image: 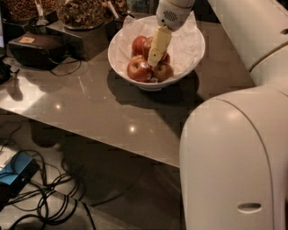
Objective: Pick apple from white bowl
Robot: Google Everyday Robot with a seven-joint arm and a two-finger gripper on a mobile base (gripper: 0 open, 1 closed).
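Note:
The white bowl [189,54], lined with crinkled white paper, stands on the brown table and holds several apples. The apple [137,71], the largest red one, lies at the bowl's front left. A smaller yellowish-red apple [164,72] lies to its right, and darker red apples [139,44] lie behind. My gripper [154,60] reaches down into the bowl from above, its tip among the apples, just right of and behind the large apple. It hides part of the back apples.
Dark containers of nuts or granola [81,13] and a black box [36,47] stand at the table's back left. The table's front edge [112,143] runs diagonally. Cables [49,202] and a blue device [15,173] lie on the floor. My white arm body [234,161] fills the right.

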